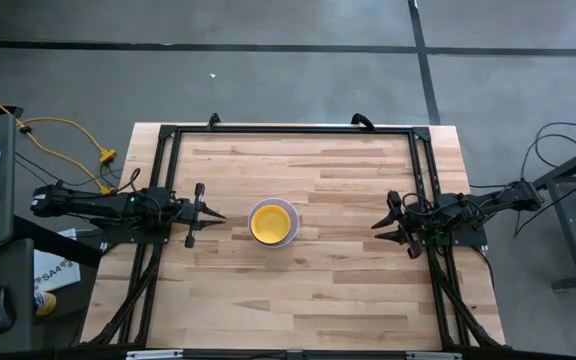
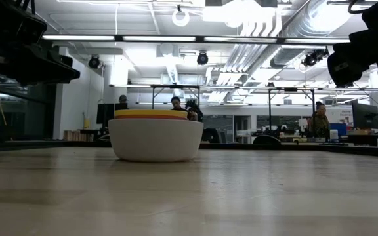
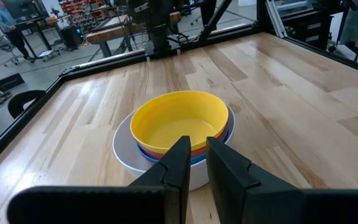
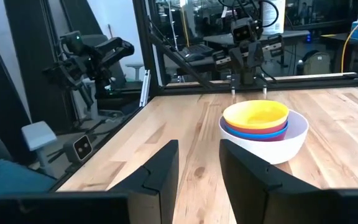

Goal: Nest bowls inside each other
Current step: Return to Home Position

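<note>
Bowls sit as a single nested stack near the centre of the table (image 1: 348, 290), about midway between the two arms. White bowl (image 2: 155, 139) is outermost and rests flat on the wood; yellow bowl (image 1: 269, 224) is innermost and on top, its rim standing a little proud of the white one. Right wrist view shows the pink-red bowl's rim (image 4: 257, 131) just under the yellow, then the blue bowl's rim (image 4: 263, 138) beneath that. A reddish band (image 2: 151, 118) shows between the yellow and white rims in the low view, probably the pink-red bowl, though its body is hidden. Left gripper (image 1: 216, 216) hangs near the stack on its left, clear of it, fingers parted only by a narrow slit and grasping nothing. Right gripper (image 1: 380, 226) is farther off on the other side, fingers spread wider and empty. Judgement: nesting looks complete and only the pull-back to rest is left. Handling: thin plastic, so likely light, stiff and smooth-walled. A sideways nudge would probably slide the whole stack across the wood. If it needs shifting, pinch the white rim, one finger inside and one outside. Gripping the yellow rim alone would likely lift just that bowl out.
</note>
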